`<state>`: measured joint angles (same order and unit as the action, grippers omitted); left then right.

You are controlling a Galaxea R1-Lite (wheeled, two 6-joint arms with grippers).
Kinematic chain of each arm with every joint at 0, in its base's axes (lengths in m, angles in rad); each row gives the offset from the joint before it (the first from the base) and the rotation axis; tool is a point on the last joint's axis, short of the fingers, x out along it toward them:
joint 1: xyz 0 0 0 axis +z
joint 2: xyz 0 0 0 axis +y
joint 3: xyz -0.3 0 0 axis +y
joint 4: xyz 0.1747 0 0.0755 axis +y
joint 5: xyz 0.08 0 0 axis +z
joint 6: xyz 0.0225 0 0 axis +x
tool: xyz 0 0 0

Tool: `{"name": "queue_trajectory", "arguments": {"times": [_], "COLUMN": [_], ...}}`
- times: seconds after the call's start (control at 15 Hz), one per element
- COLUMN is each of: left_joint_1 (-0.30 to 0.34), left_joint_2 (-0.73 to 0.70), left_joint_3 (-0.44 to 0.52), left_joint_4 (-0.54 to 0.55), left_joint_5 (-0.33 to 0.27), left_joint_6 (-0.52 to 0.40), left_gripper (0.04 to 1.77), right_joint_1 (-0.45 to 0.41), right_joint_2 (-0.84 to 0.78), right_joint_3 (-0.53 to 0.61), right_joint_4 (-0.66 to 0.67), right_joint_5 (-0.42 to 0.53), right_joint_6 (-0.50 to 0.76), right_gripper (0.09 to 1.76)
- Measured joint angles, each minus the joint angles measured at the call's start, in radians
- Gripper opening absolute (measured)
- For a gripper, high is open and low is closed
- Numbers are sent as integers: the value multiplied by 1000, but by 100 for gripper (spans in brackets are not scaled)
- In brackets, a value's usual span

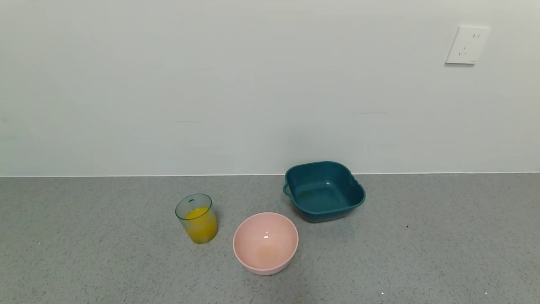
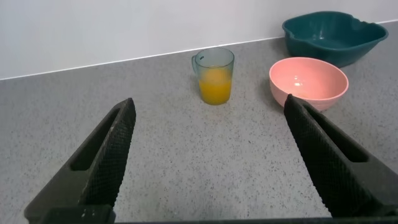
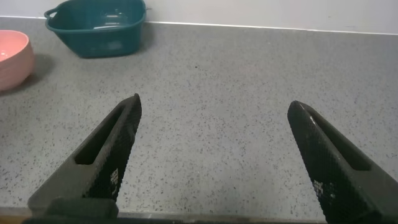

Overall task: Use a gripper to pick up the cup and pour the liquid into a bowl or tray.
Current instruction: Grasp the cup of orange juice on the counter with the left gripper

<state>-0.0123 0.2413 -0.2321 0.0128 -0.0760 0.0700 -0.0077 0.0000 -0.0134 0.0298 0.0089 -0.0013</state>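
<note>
The cup (image 1: 197, 218) stands upright on the worktop (image 1: 84, 253), lower left of centre, beside the bowl (image 1: 265, 242). The left gripper (image 2: 208, 134), fingers apart, faces it directly and is nearer; the right gripper (image 3: 214, 134) is likewise spread.

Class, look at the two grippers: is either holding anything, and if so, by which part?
Nothing is held. The left gripper and right gripper are both open over bare counter; the cup stands untouched.

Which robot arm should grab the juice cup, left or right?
Probably the left. The left gripper is open and faces the translucent ribbed plastic cup of orange liquid. The right gripper, also open, sees only the pink bowl and teal basin.
</note>
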Motion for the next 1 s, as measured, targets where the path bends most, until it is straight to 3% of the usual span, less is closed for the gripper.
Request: {"name": "queue_trajectory", "arguments": {"times": [0.53,1.0], "left_joint_1": [-14,-20], "left_joint_2": [662,1077], "left_joint_3": [-79,-183], "left_joint_4": [-395,-445], "left_joint_5": [8,-5], "left_joint_6": [1,7], "left_gripper": [172,172], "right_joint_1": [0,0], "right_joint_2": [0,0], "right_joint_3": [0,0], "right_joint_4": [0,0], "right_joint_5": [0,0], "right_joint_6": [0,0], "right_gripper": [171,171]}}
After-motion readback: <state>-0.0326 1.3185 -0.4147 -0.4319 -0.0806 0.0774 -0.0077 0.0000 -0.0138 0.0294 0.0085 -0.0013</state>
